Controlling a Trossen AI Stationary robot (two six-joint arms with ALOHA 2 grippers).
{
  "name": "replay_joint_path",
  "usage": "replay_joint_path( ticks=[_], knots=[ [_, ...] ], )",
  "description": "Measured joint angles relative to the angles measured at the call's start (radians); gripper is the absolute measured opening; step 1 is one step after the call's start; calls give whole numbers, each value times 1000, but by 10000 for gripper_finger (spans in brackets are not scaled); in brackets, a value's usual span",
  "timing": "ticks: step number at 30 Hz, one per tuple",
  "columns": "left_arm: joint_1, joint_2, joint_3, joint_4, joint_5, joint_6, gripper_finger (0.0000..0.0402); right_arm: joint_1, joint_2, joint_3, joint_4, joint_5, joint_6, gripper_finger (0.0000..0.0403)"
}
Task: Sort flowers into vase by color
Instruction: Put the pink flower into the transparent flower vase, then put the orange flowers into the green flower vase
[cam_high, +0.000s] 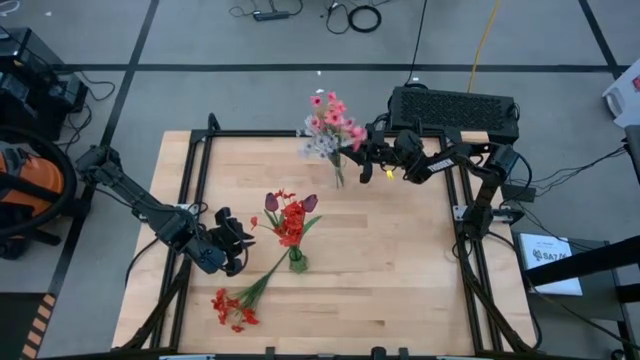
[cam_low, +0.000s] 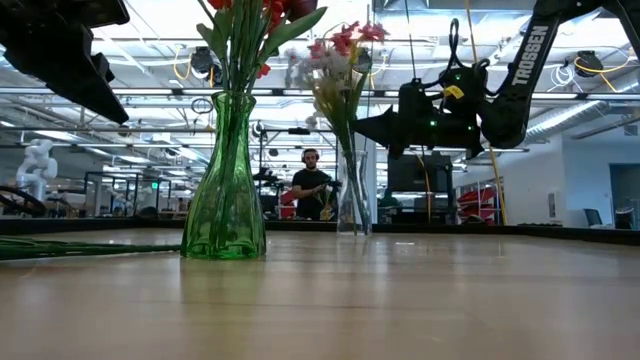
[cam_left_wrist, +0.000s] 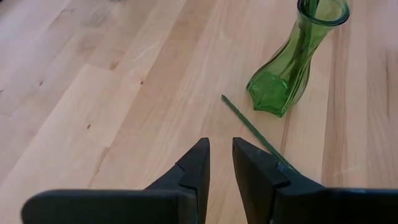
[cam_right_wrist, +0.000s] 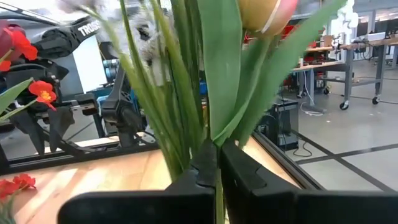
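A wooden desk (cam_high: 400, 260) seen from above holds two vases of artificial flowers, with a robot arm at each side. Near the middle of the desk stands a green glass vase (cam_high: 296, 261) holding red clusters (cam_high: 291, 222) and dark maroon tulips (cam_high: 272, 202) on green stems. Toward the far edge stands a second, clear vase (cam_low: 352, 205) filled with pink flowers (cam_high: 336, 113) and a whitish spray (cam_high: 320, 143). One more bunch of red flowers (cam_high: 233, 308) lies flat on the desk near the front left, its long green stem (cam_left_wrist: 250, 127) running up toward the foot of the green vase. The left tool (cam_high: 238, 240) hangs low over the desk just left of the green vase, its two dark fingers a narrow gap apart with nothing between them; the loose stem's end passes just beside one finger. The right tool (cam_right_wrist: 217, 171) is at the clear vase, raised above the desk, its fingers pressed together on the green stem of a pink tulip (cam_right_wrist: 264, 14) that stands among the other stems and leaves of that bunch. At desk level the room behind shows a person (cam_low: 311, 186) standing well beyond the desk, between the two vases.
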Motion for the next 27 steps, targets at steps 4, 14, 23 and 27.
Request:
replay_joint_path(
  ticks=[4, 14, 23, 27],
  knots=[
    [0, 0, 0, 5, 0, 0, 75, 0, 0, 0, 4, 0, 3, 0],
    [0, 0, 0, 5, 0, 0, 75, 0, -14, -1, -7, 0, 26, 44],
    [0, 0, 0, 4, 0, 1, 75, -3, -61, -1, -99, 1, 19, 114],
    [0, 0, 0, 4, 0, 0, 75, -16, -123, -1, -227, 3, -14, 134]
  ],
)
